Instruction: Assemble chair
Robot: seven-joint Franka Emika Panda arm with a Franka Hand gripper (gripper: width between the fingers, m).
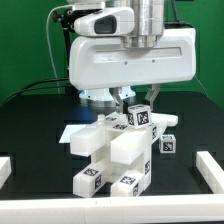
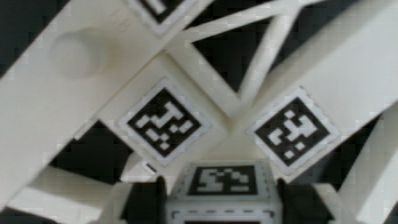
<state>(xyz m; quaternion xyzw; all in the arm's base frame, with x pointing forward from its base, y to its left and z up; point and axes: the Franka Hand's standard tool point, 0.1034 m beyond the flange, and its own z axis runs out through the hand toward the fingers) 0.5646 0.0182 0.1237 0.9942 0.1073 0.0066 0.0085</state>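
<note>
The white chair parts (image 1: 112, 152) sit stacked together in the middle of the black table, with black-and-white tags on several faces. My gripper (image 1: 134, 100) hangs under the big white hand, low over the back of the stack by a tagged part (image 1: 139, 116). In the wrist view my gripper (image 2: 217, 200) has a dark finger on each side of a tagged white chair part (image 2: 219, 181), and they appear to press on its sides. Beyond it, crossing white bars and two diamond-set tags (image 2: 167, 124) fill the view. The fingertips are hidden in the exterior view.
A small tagged white piece (image 1: 168, 144) lies to the exterior view's right of the stack. White raised strips lie at the table's left (image 1: 5, 166) and right (image 1: 209, 170) edges, and another at the front (image 1: 100, 212). A green wall stands behind.
</note>
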